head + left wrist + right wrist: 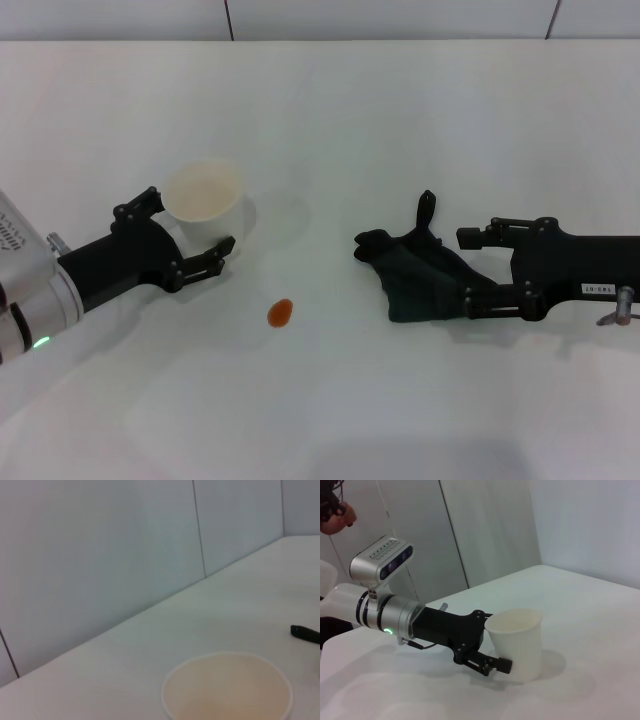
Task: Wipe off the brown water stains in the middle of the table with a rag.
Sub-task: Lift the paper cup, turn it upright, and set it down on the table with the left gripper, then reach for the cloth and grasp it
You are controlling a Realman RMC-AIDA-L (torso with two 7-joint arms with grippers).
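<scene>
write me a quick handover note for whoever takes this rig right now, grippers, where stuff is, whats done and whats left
Left gripper: open, fingers on either side of the white paper cup, which stands upright on the table.
Right gripper: at the rag, fingers at its right edge; the rag lies on the table.
Brown water stain: still an intact blob mid-table, left of the rag, in front of the cup.
Done: both arms in position. No wiping shows.
Left: bring the rag over to the stain and wipe it off, probably with the right arm.
</scene>
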